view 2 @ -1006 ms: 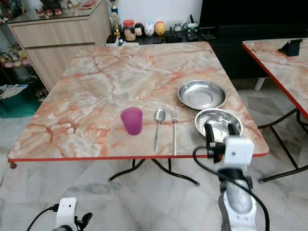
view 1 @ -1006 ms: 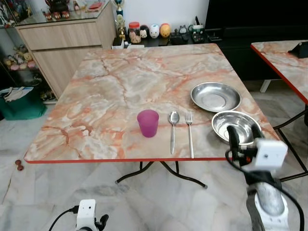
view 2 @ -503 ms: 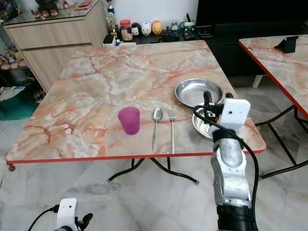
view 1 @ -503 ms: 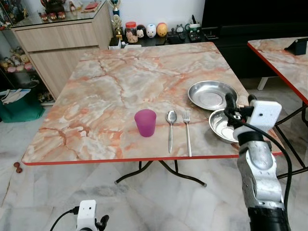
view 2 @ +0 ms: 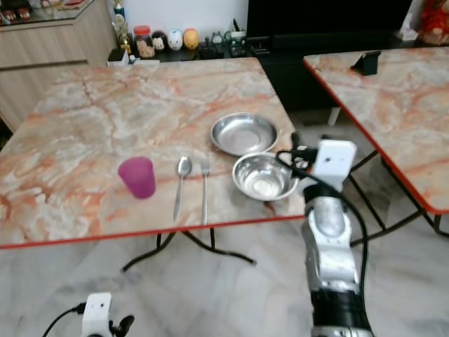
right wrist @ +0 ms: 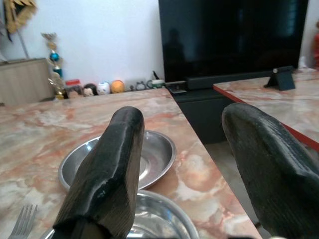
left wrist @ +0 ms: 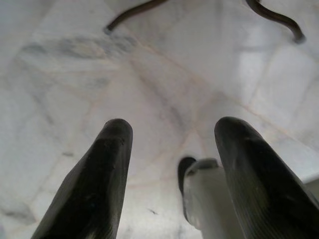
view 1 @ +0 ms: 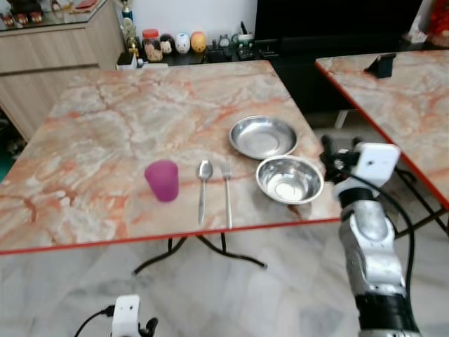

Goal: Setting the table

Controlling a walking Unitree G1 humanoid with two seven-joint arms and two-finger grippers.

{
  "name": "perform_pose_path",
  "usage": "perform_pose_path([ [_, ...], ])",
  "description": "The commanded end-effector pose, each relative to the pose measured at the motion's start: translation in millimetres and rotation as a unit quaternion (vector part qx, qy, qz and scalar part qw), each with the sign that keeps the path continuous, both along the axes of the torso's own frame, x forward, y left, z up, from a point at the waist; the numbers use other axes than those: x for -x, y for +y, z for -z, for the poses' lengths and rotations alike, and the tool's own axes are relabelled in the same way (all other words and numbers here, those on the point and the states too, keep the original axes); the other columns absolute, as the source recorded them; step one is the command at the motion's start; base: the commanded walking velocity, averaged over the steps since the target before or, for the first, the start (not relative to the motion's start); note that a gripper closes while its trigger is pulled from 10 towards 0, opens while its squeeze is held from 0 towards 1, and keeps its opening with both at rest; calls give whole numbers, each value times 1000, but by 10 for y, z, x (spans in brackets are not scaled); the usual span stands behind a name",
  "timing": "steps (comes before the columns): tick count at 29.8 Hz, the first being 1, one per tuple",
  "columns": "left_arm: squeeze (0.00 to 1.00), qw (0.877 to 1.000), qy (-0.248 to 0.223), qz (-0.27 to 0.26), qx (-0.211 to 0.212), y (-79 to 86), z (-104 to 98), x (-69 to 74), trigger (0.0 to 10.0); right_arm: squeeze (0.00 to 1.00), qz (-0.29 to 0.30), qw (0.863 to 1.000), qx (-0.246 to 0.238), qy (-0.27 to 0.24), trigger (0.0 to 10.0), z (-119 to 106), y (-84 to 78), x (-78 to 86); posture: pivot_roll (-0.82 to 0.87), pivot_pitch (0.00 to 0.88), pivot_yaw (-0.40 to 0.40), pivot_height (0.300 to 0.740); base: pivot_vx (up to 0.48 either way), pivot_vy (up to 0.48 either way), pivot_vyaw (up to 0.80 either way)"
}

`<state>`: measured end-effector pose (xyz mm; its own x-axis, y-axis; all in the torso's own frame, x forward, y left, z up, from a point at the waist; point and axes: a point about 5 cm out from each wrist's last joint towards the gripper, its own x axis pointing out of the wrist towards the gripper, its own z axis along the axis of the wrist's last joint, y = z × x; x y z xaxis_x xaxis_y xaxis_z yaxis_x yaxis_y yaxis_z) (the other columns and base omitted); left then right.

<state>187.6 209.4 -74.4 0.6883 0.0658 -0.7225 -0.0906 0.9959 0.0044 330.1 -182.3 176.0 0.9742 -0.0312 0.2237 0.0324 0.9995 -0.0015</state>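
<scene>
Here, right pincer (right wrist: 182, 164) wide open, empty, just beside the steel bowl (view 1: 289, 180).

Marble-pattern bench (view 1: 105, 133) w/ red edge, fills left and centre of frame. On it, lower centre, L to R: purple cup (view 1: 162, 180), spoon (view 1: 203, 187), fork (view 1: 227, 194), steel bowl (view 1: 290, 180) near the front edge. Steel plate (view 1: 264, 136) just behind bowl, rims about touching. Second bench (view 1: 393, 98), same pattern, upper right, w/ small dark stand (view 1: 382, 65) on it.
</scene>
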Motion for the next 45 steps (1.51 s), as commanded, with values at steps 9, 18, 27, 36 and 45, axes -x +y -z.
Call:
perform_pose_path([
  [9,0,1000,6,-14,9,-23,21,24,10000,0,-14,1000,0,1,10000,0,15,-31,-68,0,40,701,0,0,0],
  [18,0,1000,3,-17,12,-43,19,17,10000,0,-16,1000,-8,-15,10000,-52,-12,-30,-65,0,35,711,0,0,0],
  [27,0,1000,2,-19,14,-42,21,23,10000,0,-23,999,-14,-18,10000,-75,20,-44,-59,0,32,740,0,0,0],
  [36,0,1000,3,-20,14,-28,20,25,10000,0,-27,999,-15,-19,10000,-66,35,-35,-60,0,36,740,0,0,0],
  [45,0,1000,5,-24,16,-29,29,41,10000,0,-28,999,-23,-20,10000,-62,60,-44,-59,0,37,740,150,0,0],
])
